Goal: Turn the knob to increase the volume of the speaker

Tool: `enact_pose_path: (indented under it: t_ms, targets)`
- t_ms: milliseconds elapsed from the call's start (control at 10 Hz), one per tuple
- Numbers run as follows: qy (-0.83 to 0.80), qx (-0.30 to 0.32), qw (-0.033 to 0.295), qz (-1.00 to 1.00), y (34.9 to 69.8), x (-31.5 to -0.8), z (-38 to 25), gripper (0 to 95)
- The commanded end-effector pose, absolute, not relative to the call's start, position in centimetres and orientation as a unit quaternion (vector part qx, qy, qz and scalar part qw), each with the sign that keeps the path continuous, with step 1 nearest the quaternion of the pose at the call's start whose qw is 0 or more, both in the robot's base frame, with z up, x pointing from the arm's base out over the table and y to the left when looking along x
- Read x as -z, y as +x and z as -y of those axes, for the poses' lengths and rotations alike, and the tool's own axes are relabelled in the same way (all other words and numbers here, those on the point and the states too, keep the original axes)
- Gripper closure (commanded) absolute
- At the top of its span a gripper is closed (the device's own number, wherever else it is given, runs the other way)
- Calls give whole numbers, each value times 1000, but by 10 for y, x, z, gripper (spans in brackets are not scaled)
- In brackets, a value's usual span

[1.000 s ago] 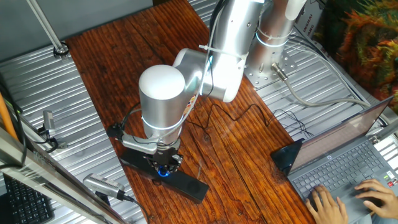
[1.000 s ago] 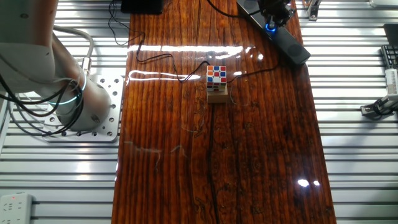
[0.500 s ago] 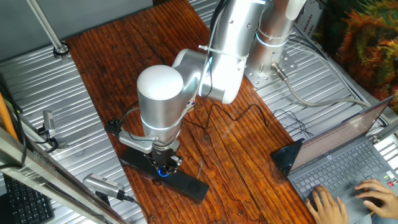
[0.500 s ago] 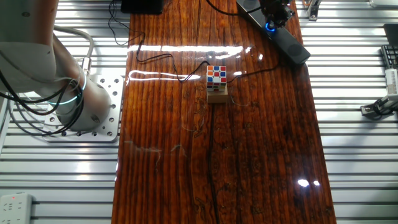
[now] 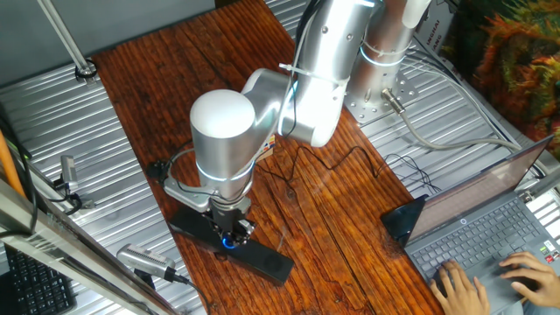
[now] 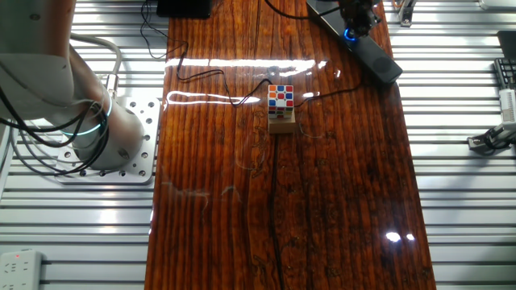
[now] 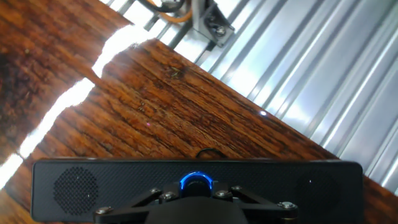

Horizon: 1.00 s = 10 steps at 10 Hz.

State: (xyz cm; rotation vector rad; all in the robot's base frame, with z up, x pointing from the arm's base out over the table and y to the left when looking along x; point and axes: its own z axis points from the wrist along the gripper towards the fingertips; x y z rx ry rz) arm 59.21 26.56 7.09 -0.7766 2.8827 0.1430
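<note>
A: Surface first. We have a dark reddish-brown wooden table (image 6: 282,201) with long grain and a glossy finish; glare streaks cross it in the other fixed view. Ribbed silver metal panels (image 6: 459,185) flank it on both sides.

B: Agreed. We see the long slim black speaker (image 5: 262,256) lying flat near one table edge, at an angle to the grain. In the hand view the speaker (image 7: 81,183) spans the bottom of the frame, mesh grille facing up.

A: The small round knob with the glowing blue ring (image 7: 196,183) sits at the middle of the bar. In one fixed view the blue glow (image 5: 229,241) shows right under the silver arm's black two-finger gripper (image 5: 231,233).

B: Claw state? We see it lowered onto the knob, and the fingers are visible around it in the hand view. It is closed around the knob.

A: Same here. Room stuff: a multicoloured puzzle cube on a small wooden block (image 6: 280,107) stands mid-table, well apart from the speaker. Thin black cables (image 6: 218,80) trail over the wood.

B: We also log a grey open laptop (image 5: 490,227) on the metal panel, with a person's hands (image 5: 503,278) on its keys. Orange-green foliage (image 5: 516,52) fills the corner behind it.

A: The round silver arm base (image 6: 121,137) is bolted to a perforated plate beside the table.
</note>
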Motion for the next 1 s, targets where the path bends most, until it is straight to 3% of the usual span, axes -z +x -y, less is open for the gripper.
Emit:
enact_pose_path:
  t_ms: [100, 1000]
  targets:
    - [-224, -50, 75, -970, 592, -71, -266, 950]
    - [-123, -70, 66, -988, 592, -71, -266, 950]
